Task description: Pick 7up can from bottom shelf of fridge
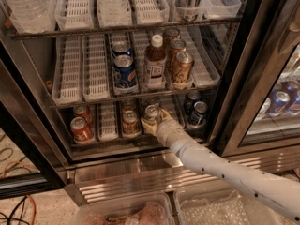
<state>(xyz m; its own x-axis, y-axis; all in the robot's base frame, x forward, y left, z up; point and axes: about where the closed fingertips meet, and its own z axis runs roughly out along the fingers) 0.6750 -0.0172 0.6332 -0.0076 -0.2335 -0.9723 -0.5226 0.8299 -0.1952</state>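
The fridge point(234, 78) stands open. Its bottom shelf point(108, 125) holds white lane trays with cans. The 7up can point(151, 111), pale silver with a shiny top, is at a middle lane of that shelf. My gripper point(153, 120) reaches in from the lower right on a white arm point(220, 168). Its yellowish fingers point(164, 115) sit on either side of the 7up can and close against it. The can is slightly off the shelf.
On the bottom shelf, orange cans point(81, 128) stand at the left, an orange-gold can point(130, 121) sits just left of the 7up can, and dark blue cans point(198, 112) are at the right. The rack above holds a Pepsi can point(124, 71), a bottle point(154, 62) and brown cans point(182, 67). Plastic bins point(126, 212) lie below.
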